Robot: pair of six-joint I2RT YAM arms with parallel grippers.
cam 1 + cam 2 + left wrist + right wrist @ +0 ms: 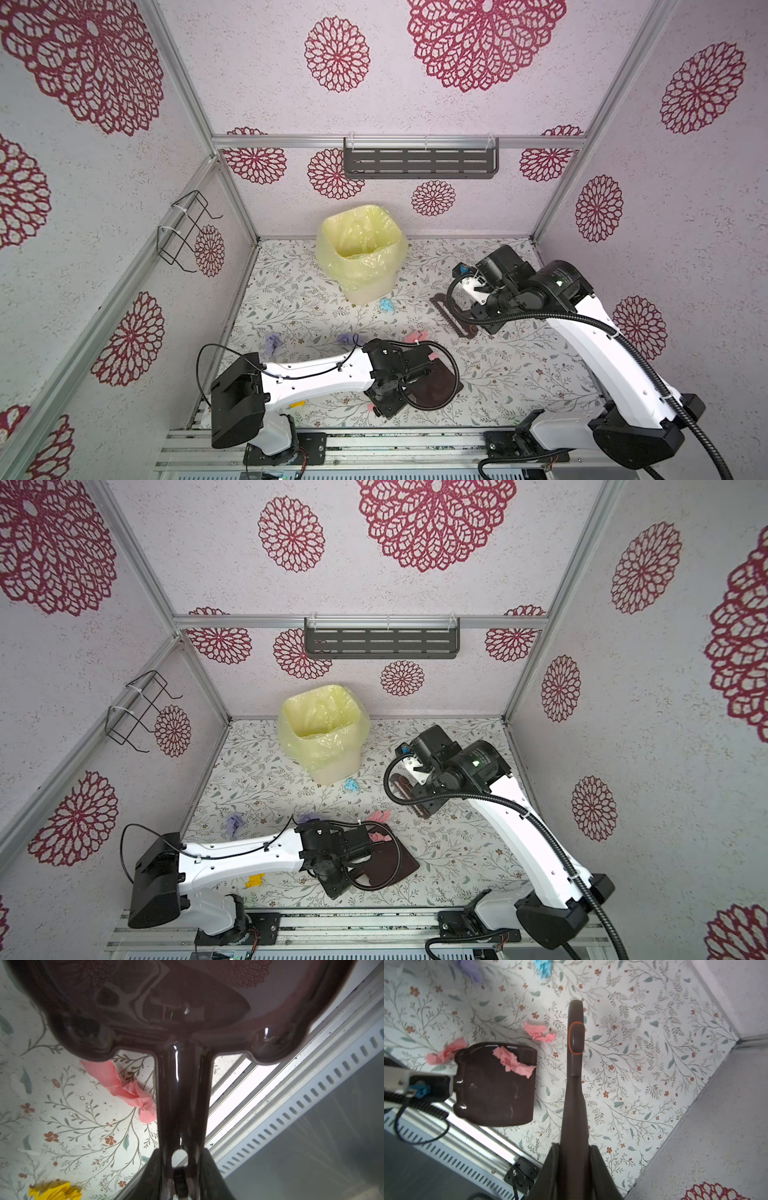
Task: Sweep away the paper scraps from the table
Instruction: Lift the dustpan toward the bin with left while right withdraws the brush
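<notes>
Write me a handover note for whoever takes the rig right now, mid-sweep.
Left tool: shut on the dustpan handle, pan near the table's front edge.
Right tool: shut on the brush handle, brush right of the bin.
Done: one pink scrap lies on the pan's front lip.
Left: on the table are a loose pink scrap, a blue scrap by the bin, two lilac scraps, a yellow scrap and another pink scrap by the pan's handle. Sweep them in, then probably empty into the bin.
</notes>
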